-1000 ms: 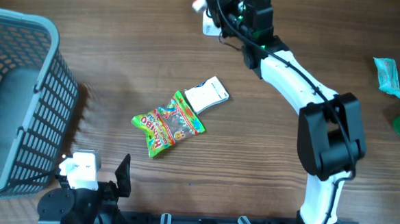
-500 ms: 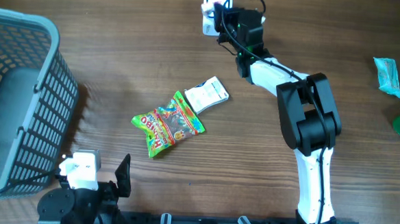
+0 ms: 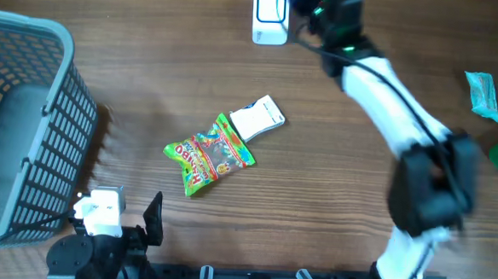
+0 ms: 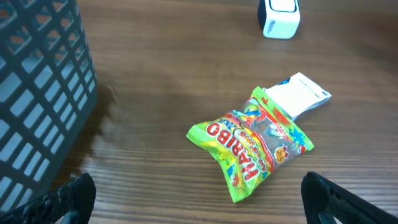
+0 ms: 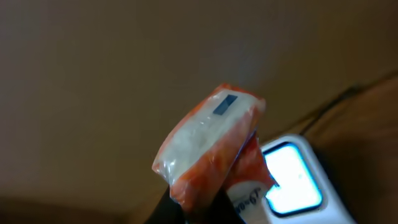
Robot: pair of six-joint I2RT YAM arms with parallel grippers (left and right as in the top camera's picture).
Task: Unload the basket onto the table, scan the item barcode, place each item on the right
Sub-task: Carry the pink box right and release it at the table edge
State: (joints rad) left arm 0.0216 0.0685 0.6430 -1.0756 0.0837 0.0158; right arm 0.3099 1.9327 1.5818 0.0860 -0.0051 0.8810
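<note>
Taking the item away from the reader is the step in hand, judging from the overhead view. The right arm (image 3: 380,82) is spanning the brown wooden table (image 3: 150,66) from the near edge to the far edge. Its smeared wrist end is hanging just beside the white box-shaped barcode scanner (image 3: 271,17), and its grip cannot be told here.

In the left wrist view, the left gripper (image 4: 199,205) is hanging wide open and holding nothing. It is facing the green Haribo sweets bag (image 4: 249,146), which is touching a flat white packet (image 4: 298,93).

In the right wrist view, the right gripper (image 5: 196,208) is pinching the lower end of the orange-and-white plastic-wrapped packet (image 5: 205,143) between its 2 nearly closed fingers. It is holding the packet up, tilted, before the scanner's lit window (image 5: 289,180). 1 small dark patch, too blurred to read, is facing the camera. The next move probably calls for carrying the packet away from the scanner, to the right side of the table.
</note>
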